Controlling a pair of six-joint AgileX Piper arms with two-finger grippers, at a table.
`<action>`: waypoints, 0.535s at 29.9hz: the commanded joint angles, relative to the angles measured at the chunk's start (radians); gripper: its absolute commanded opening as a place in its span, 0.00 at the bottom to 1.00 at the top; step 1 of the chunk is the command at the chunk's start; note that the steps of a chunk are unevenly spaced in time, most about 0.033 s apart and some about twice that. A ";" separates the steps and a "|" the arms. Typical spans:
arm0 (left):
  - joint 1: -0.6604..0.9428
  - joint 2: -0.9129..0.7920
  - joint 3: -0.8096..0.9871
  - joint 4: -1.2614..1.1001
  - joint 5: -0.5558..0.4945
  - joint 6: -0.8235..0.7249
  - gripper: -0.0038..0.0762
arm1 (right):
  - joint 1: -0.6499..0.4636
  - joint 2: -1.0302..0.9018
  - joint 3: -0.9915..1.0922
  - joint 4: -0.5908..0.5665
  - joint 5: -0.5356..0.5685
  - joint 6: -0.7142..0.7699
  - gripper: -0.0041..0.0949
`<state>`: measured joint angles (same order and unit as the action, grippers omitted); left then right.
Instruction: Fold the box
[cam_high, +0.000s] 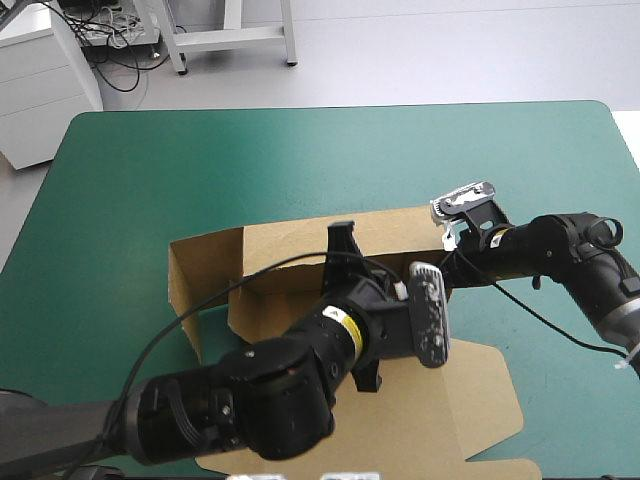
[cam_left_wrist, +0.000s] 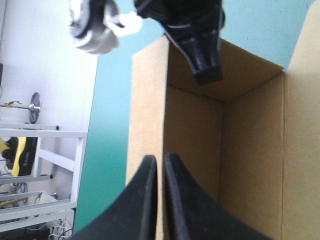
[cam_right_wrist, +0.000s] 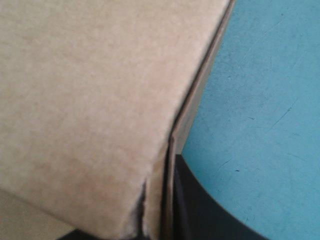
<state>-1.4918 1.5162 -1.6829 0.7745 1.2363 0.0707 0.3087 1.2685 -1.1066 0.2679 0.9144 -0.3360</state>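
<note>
Two walls of the box (cam_high: 450, 400) stand raised, the far and the left, in the middle of the worktop (cam_high: 140, 170), the rest flat on the near side. We see the left end effector (cam_left_wrist: 159, 160) empty above the far wall's top edge, and the right end effector (cam_right_wrist: 167, 160) clamped on that wall's right end.
</note>
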 joint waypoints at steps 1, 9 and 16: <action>0.084 -0.034 -0.139 -0.051 0.012 0.069 0.04 | 0.002 -0.025 -0.027 -0.007 -0.020 -0.008 0.02; 0.453 -0.062 -0.324 -0.333 0.061 0.124 0.04 | 0.002 -0.025 -0.027 -0.007 -0.020 -0.008 0.02; 0.734 -0.150 -0.322 -0.476 0.061 0.122 0.04 | 0.002 -0.025 -0.027 -0.009 -0.016 -0.010 0.02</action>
<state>-0.8451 1.4327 -1.9758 0.3511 1.2571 0.1955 0.3099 1.2685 -1.1066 0.2652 0.9144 -0.3360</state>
